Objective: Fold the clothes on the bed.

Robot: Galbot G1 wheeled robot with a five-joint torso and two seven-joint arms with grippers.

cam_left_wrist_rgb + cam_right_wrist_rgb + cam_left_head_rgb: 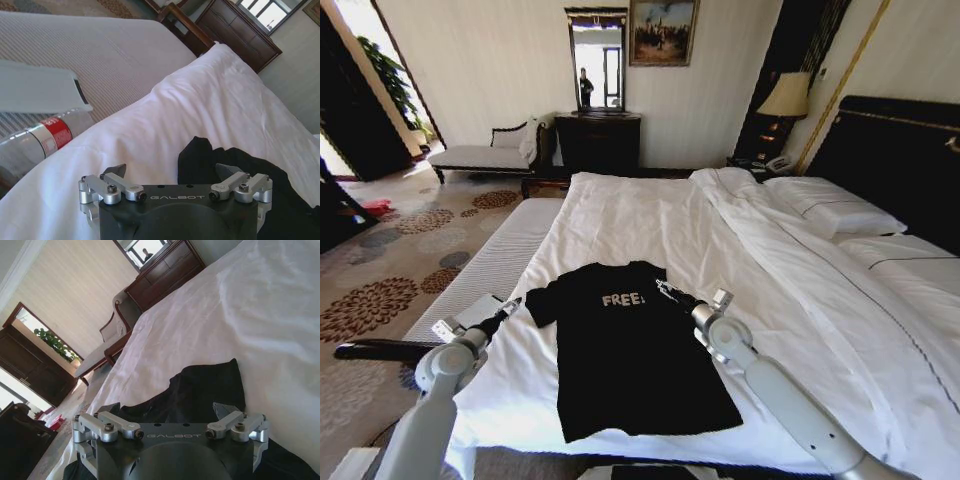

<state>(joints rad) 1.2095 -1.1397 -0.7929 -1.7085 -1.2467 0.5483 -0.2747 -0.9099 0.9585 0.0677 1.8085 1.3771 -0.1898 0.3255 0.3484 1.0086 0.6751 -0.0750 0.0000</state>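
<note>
Both sets of fingers are spread wide, grasping nothing; the left gripper [172, 177] hovers at one sleeve of the black T-shirt [630, 345], the right gripper [167, 412] at the other sleeve; the shirt lies flat and face up near the foot of the bed [650, 215]. To fold cleanly, I judge each pinch should take only the sleeve's hem, not the white duvet [220, 100] beneath; the cotton looks soft and limp, the duvet puffy and creased.

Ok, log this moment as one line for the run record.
T-shirt flat on bed | left gripper open at left sleeve | right gripper open at right sleeve | nothing gripped
</note>
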